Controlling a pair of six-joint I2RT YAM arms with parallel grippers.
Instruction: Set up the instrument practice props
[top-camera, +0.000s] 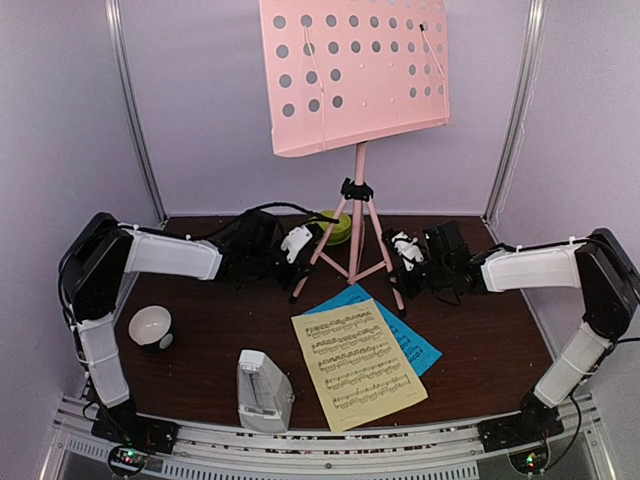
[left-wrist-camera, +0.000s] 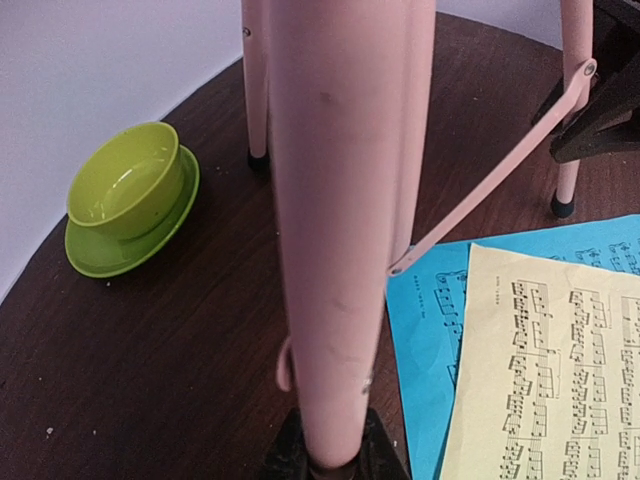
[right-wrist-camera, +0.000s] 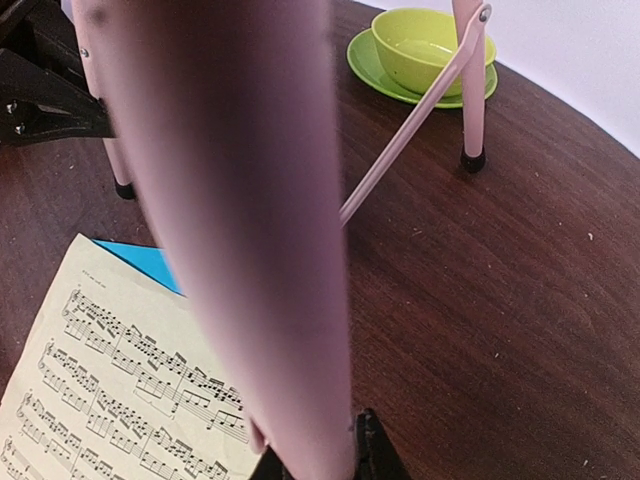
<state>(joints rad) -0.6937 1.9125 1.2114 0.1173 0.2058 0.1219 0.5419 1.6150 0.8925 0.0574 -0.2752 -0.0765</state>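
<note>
The pink music stand (top-camera: 352, 70) stands upright on its tripod legs at the back middle of the table, its hole-punched panel high up. My left gripper (top-camera: 300, 243) is shut on the left leg (left-wrist-camera: 335, 240). My right gripper (top-camera: 402, 250) is shut on the right leg (right-wrist-camera: 250, 230). The yellow sheet-music page (top-camera: 357, 362) lies flat on the blue page (top-camera: 415, 340) in front of the stand. The white-grey pyramid metronome (top-camera: 262, 392) stands at the near edge, left of the pages.
A green bowl on a saucer (top-camera: 338, 228) sits behind the stand's legs. A small white-and-black bowl (top-camera: 151, 327) sits at the left. Purple walls enclose the dark wooden table (top-camera: 480, 340).
</note>
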